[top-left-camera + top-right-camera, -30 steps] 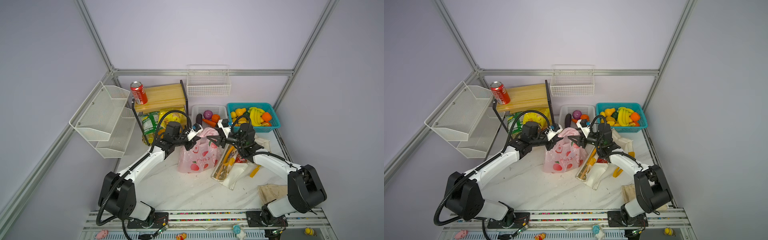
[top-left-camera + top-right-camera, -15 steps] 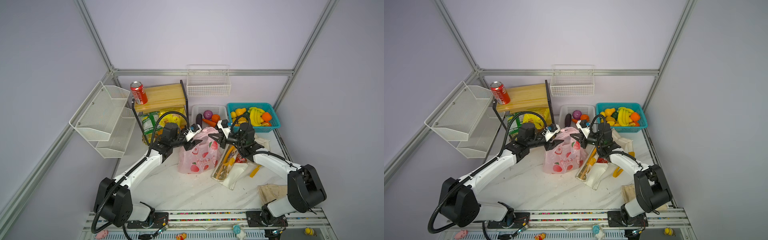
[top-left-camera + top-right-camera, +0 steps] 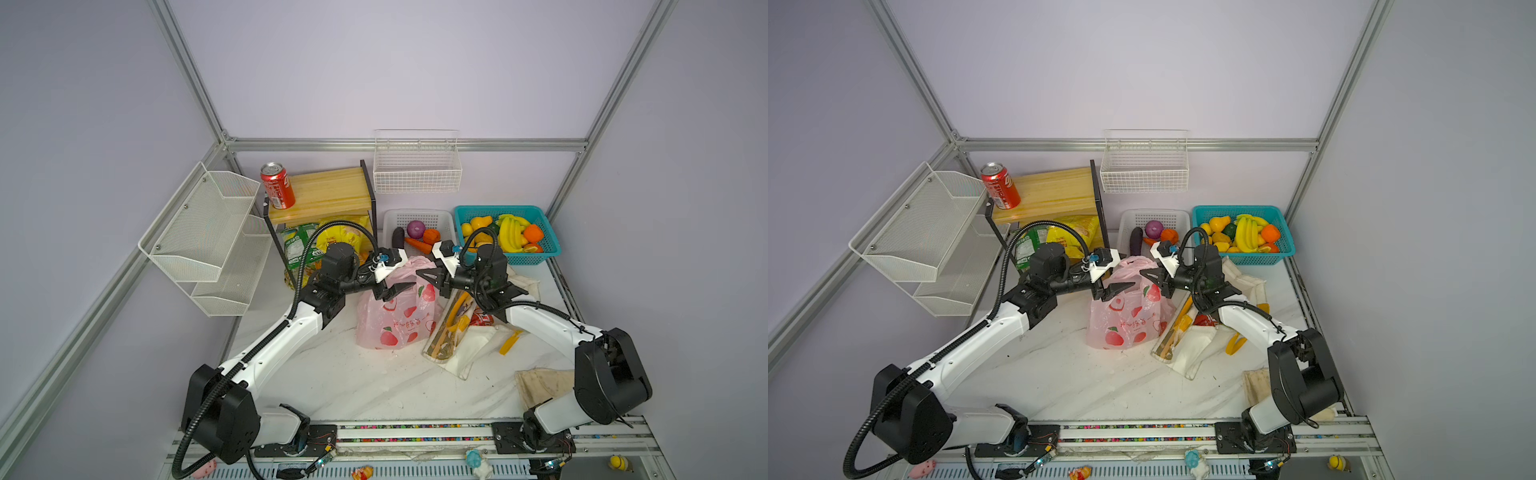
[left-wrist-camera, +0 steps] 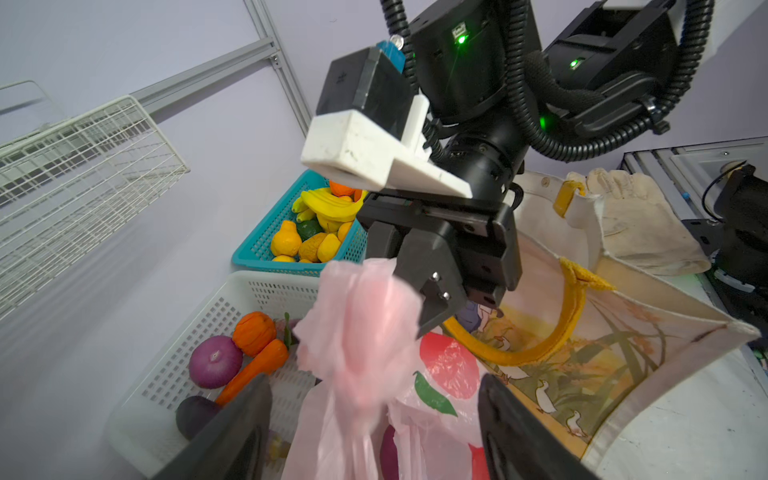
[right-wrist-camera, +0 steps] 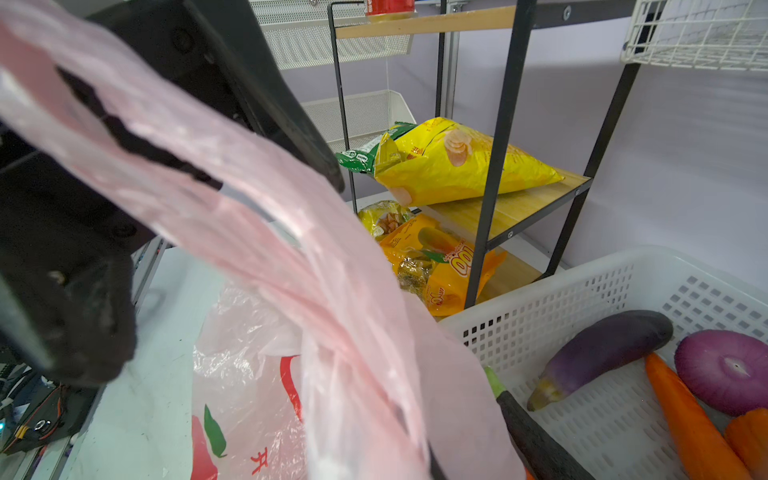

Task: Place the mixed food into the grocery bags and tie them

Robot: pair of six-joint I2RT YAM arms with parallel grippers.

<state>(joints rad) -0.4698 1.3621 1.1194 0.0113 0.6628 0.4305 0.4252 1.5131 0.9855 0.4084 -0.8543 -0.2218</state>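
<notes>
Your right gripper (image 3: 424, 277) pinches only the bunched handle of the thin translucent pink plastic bag with red fruit prints (image 3: 394, 318), which stands between it and your left gripper (image 3: 401, 289), gaping wide on nothing, so a hard pull could tear or slip the film.

Apparently "100" on orange snack packet (image 5: 436, 266); "开" on pink bag (image 5: 245, 340)

Pale lilac walls (image 3: 415, 62) framed by aluminium rails (image 3: 407, 144) enclosed a white marbled table (image 3: 353, 386); a wire basket (image 3: 417, 174) hung behind.
</notes>
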